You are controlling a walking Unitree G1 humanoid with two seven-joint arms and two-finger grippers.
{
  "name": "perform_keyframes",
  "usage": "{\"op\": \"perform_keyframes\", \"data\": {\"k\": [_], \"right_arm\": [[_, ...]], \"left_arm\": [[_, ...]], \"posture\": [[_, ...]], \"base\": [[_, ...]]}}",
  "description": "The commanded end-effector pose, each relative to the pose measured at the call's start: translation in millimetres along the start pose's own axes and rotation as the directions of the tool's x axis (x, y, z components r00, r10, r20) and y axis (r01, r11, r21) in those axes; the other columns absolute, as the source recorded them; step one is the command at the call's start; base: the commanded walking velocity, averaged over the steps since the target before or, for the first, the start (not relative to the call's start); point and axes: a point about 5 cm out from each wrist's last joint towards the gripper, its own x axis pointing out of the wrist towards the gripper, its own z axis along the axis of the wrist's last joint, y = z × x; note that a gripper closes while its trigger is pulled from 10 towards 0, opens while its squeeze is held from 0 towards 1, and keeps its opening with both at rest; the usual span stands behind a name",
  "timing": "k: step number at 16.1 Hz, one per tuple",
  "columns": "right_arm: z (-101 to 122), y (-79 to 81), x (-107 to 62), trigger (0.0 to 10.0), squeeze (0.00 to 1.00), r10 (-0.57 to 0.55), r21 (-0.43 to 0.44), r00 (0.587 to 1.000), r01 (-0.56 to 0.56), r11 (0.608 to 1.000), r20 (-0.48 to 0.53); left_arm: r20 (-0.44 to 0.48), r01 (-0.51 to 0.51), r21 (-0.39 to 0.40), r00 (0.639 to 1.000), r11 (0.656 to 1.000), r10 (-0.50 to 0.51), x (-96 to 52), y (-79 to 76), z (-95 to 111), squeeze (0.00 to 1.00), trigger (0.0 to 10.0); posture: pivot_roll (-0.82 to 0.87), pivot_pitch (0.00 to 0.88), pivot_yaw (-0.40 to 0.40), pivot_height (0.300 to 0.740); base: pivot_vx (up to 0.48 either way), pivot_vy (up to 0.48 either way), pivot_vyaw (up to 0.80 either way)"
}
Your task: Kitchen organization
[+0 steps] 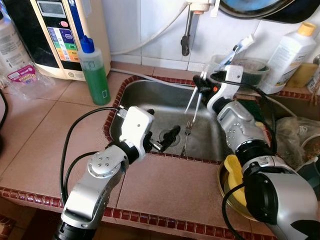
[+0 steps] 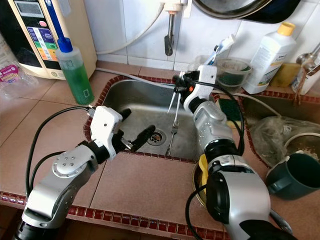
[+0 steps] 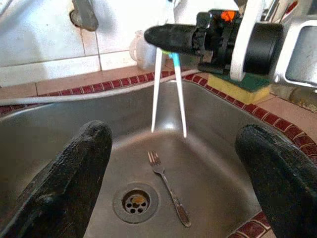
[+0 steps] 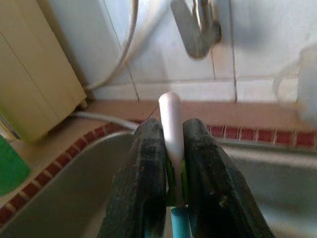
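My right gripper is shut on the top ends of a pair of thin white chopsticks. They hang tips down over the far side of the steel sink; one has a blue upper part. Close up, the pads pinch a white stick end. A metal fork lies on the sink bottom beside the drain, just under the chopstick tips. My left gripper hovers open over the sink's near edge, pointing at the fork with nothing between its fingers.
A green soap bottle and a microwave oven stand to the left of the sink. The faucet hangs at the back wall. A yellow sponge, a white bottle, a bowl and a dark mug crowd the right counter.
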Motion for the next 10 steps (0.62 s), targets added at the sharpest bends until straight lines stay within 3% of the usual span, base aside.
{"op": "perform_keyframes", "data": {"k": [1,3,6,7,10], "right_arm": [[0,3.4,2.7,10.0,0.0,0.015,0.035,1.0,-0.015,0.999,-0.008],[-7,5.8,2.8,10.0,0.0,0.023,0.101,0.999,-0.02,0.995,-0.033],[-11,5.3,2.4,10.0,0.0,0.017,0.128,0.999,-0.011,0.992,-0.048],[-11,5.6,2.4,10.0,1.0,0.026,0.154,0.998,-0.018,0.988,-0.049],[-11,7.0,2.8,10.0,1.0,0.037,0.149,0.998,-0.03,0.988,-0.048]], "left_arm": [[0.003,0.022,-0.001,1.0,1.0,-0.022,-0.5,-5.4,3,0.0,10.0],[0.002,0.027,-0.002,1.0,1.0,-0.027,-0.1,-7.2,3,0.0,10.0],[-0.003,0.025,0.0,1.0,1.0,-0.025,-0.3,-8.1,2,0.0,10.0],[-0.003,0.024,-0.002,1.0,1.0,-0.024,-0.4,-8.2,2,0.0,10.0],[-0.001,0.021,0.0,1.0,1.0,-0.021,0.0,-7.3,2,0.0,10.0]], "posture": [[-0.02,0.159,-0.026,0.74],[-0.02,0.16,-0.029,0.74],[-0.02,0.159,-0.034,0.74],[-0.01,0.153,-0.036,0.74],[-0.01,0.148,-0.037,0.74]], "base": [[0.0,0.0,0.0],[0.0,0.0,0.0],[0.0,0.0,0.0],[0.0,0.0,0.0],[0.0,0.0,0.0]]}}
